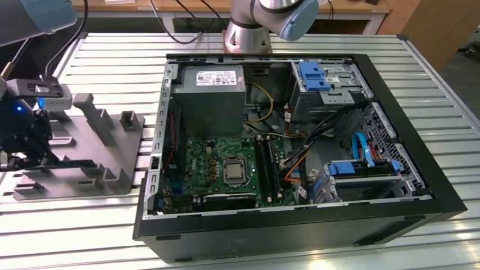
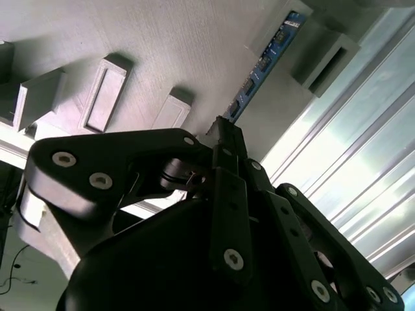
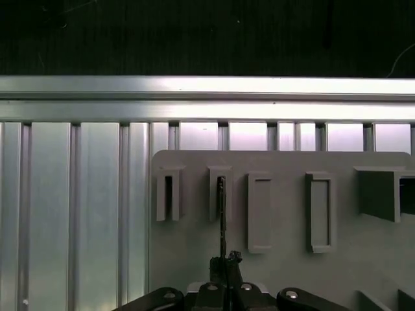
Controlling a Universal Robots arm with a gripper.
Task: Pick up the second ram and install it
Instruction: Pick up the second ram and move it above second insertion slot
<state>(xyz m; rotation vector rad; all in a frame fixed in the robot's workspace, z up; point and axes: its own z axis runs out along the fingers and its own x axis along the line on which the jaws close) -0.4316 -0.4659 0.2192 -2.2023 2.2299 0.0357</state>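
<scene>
While tool (image 2: 224,129) grips, second ram (image 2: 264,65) lengthwise ahead

The fingers (image 2: 228,188) pinch the second ram (image 2: 264,65) just above the grey holder (image 2: 162,52).

We are looking at a table of silvery metal slats (image 1: 420,62) that is running across the whole scene. Behind it we are seeing a wooden-topped workbench (image 1: 202,7), and a wooden panel (image 1: 431,31) is standing at the exterior view's right, above a dark floor (image 1: 465,84). In both wrist views the slats are catching bright light; past the table's edge rail (image 3: 194,87) we are seeing darkness.
</scene>
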